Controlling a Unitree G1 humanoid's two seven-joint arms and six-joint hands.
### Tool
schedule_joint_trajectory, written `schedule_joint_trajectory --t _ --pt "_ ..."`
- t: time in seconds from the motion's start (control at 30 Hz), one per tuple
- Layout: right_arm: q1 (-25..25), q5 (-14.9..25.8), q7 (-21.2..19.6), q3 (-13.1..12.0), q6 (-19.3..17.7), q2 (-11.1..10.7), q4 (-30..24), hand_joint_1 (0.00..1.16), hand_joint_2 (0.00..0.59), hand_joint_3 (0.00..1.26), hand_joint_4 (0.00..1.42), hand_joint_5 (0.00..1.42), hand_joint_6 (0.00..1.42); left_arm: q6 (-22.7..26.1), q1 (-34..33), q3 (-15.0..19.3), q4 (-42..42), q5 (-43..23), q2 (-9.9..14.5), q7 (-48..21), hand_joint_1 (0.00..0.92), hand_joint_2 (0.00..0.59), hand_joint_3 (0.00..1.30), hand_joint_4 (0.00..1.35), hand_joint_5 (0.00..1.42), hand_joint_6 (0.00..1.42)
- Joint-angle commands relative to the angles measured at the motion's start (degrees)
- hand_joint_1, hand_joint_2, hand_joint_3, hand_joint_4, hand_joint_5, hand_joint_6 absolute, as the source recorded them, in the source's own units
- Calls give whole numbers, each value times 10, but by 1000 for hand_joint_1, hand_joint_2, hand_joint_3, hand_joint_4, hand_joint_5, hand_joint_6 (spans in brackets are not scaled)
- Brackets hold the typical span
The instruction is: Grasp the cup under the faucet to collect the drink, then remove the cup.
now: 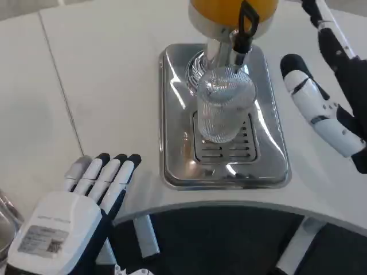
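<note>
A clear ribbed cup (223, 106) stands upright on the slotted grate of the shiny drip tray (172, 114), right under the black faucet lever (245, 27) of the orange drink dispenser (232, 11). The cup looks empty. My right hand (324, 112) hovers to the right of the tray with fingers spread, apart from the cup and holding nothing. At the table's near edge hovers my left hand (86, 195), fingers stretched out side by side and empty, well left of the tray.
The white table (103, 86) ends in a curved front edge just below the tray. A glimpse of a shiny metal object (7, 220) shows at the far left edge, beside my left hand.
</note>
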Motion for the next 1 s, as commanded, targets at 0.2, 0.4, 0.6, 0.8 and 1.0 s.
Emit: schedule_joint_trajectory --t 0.2,0.4,0.6,0.8,1.0 --pt "-62 50 -31 16 0 -6 36 88 503 0 0 0 0 -4 1 -6 -3 6 -15 -1 0 37 0 0 0 0" --pt "-103 59 -43 27 22 -5 57 97 502 0 0 0 0 -2 -4 -7 -2 5 -20 -3 0 37 0 0 0 0" --pt "-131 61 -62 45 39 4 82 108 508 0 0 0 0 -2 -2 -6 0 3 -22 -4 0 37 0 0 0 1" --pt "-139 64 -66 71 48 13 95 116 510 0 0 0 0 0 -2 -5 -2 2 -26 -4 0 37 0 0 0 7" --pt "-152 91 -46 81 66 6 107 122 511 0 0 0 0 0 -2 -5 -1 2 -30 -3 0 38 0 0 0 9"
